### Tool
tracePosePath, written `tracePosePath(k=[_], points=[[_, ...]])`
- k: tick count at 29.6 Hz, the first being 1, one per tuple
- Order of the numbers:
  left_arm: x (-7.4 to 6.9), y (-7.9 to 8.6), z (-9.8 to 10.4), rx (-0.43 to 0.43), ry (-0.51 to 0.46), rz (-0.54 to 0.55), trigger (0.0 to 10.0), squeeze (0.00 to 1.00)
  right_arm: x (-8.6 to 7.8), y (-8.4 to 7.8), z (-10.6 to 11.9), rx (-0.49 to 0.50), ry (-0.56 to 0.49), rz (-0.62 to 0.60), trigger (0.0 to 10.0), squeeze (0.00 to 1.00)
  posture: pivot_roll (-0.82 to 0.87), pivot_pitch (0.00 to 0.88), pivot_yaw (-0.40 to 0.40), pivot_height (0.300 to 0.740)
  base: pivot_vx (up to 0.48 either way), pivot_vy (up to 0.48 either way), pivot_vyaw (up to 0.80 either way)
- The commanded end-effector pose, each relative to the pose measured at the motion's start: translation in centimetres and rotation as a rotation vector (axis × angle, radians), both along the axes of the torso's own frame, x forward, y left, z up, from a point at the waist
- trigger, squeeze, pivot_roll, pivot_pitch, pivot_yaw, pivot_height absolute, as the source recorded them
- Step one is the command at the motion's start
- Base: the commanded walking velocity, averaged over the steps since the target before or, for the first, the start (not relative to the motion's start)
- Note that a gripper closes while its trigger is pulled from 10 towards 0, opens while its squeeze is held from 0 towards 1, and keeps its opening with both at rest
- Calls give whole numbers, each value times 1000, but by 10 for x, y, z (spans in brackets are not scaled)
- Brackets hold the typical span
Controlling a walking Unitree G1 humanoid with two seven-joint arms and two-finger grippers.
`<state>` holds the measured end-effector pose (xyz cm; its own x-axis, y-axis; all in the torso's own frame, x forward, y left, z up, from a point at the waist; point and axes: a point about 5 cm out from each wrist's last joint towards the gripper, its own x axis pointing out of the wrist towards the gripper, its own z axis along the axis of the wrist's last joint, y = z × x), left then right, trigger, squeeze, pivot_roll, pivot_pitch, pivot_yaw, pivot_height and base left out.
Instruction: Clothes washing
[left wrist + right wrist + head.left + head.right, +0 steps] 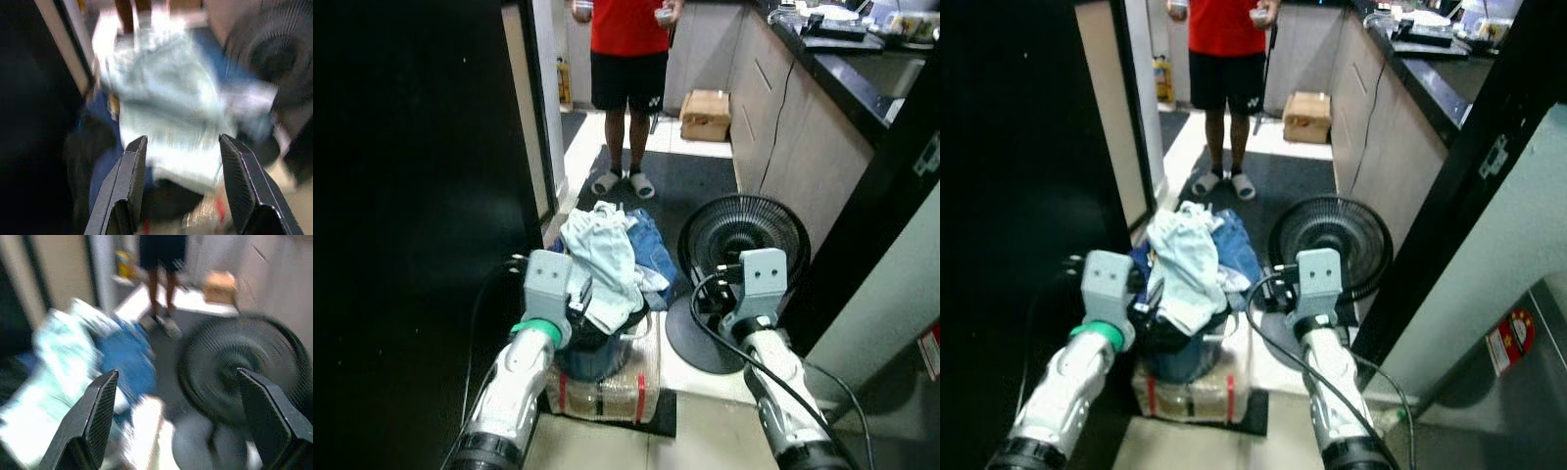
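Observation:
A heap of clothes lies on a blue bucket (pixel 592 357) on the floor ahead: a pale mint garment (pixel 604 259) on top, blue denim (pixel 653 245) behind it. My left gripper (pixel 180 161) stands open just before the mint garment (pixel 171 117), nothing between its fingers. To the right of the heap my right gripper (pixel 178 401) is wide open, empty, facing the blue denim (pixel 124 357) and the fan (pixel 239 367). Both silver arms reach forward from the bottom of the head views.
A black floor fan (pixel 742 240) stands right of the heap. The bucket rests on a plastic-wrapped box (pixel 602 397). A person in a red shirt (pixel 628 59) stands ahead in the passage. A dark wall (pixel 411 196) is on the left, a kitchen counter (pixel 847 73) on the right, a cardboard box (pixel 706 115) beyond.

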<state>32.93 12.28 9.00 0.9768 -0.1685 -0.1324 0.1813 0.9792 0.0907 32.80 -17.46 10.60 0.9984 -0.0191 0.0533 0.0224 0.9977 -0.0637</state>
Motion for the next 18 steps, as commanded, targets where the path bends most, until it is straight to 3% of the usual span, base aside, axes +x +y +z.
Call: tracePosePath(k=[1, 5, 6, 8, 10, 15, 16, 18], points=[[-11, 15, -31, 42, 119, 30, 10000, 0, -12, -21, -25, 27, 92, -115, 10000, 0, -59, 58, 55, 740, 0, 0, 0], [-22, 33, -49, 50, 189, 70, 10000, 0, -24, -33, -37, 61, 123, -147, 10000, 0, -88, 63, 71, 740, 0, 0, 0], [-25, 38, -53, 57, 202, 78, 10000, 0, -30, -31, -41, 74, 128, -72, 10000, 0, -89, 63, 76, 740, 0, 0, 0], [-25, 38, -53, 57, 202, 78, 10000, 0, -30, -31, -41, 74, 128, -72, 10000, 0, -89, 63, 76, 740, 0, 0, 0], [-28, 41, -54, 72, 193, 64, 10000, 0, -40, -22, -48, -13, 160, 128, 10000, 0, -98, 58, 83, 740, 0, 0, 0], [-30, 42, -54, 99, 178, 54, 10000, 0, -41, -9, -51, -60, 186, 245, 10000, 0, -85, 55, 64, 740, 0, 0, 0], [-33, 46, -56, 112, 166, 75, 10000, 0, -35, 4, -51, -58, 186, 288, 10000, 0, -65, 53, 47, 740, 0, 0, 0], [-34, 48, -57, 121, 157, 96, 10000, 0, -32, 13, -51, -55, 186, 313, 10000, 0, -48, 52, 32, 740, 0, 0, 0]])
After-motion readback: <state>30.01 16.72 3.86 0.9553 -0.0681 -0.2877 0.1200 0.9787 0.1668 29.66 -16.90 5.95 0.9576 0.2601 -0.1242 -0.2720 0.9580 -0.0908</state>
